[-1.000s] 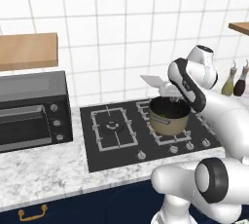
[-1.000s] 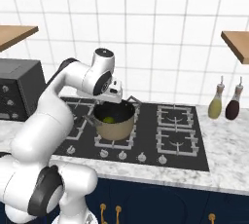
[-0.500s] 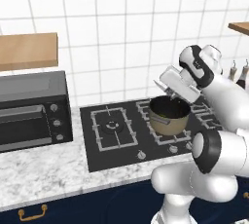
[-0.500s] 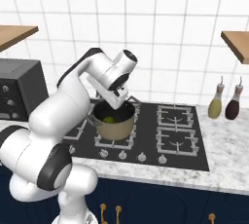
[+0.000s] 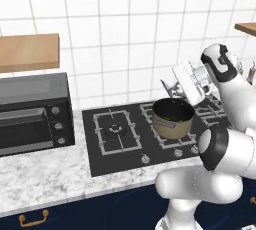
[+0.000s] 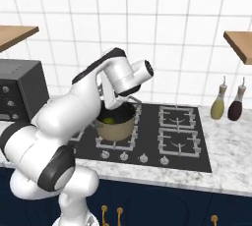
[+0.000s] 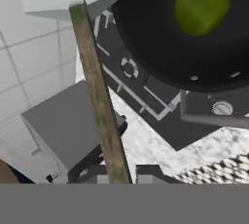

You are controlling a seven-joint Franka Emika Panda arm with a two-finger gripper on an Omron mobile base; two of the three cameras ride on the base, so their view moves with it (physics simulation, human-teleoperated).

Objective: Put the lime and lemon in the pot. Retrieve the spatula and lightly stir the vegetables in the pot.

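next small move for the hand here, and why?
Probably swing the spatula blade down into the pot. The hand grips the handle, but the blade sits outside the rim, toward the wall tiles, while the lime already lies inside. I can't clearly make out the lemon, so stir gently.

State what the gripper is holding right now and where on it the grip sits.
The gripper holds the spatula by the near end of its handle; the pale blade points away, beside the pot with the lime inside.
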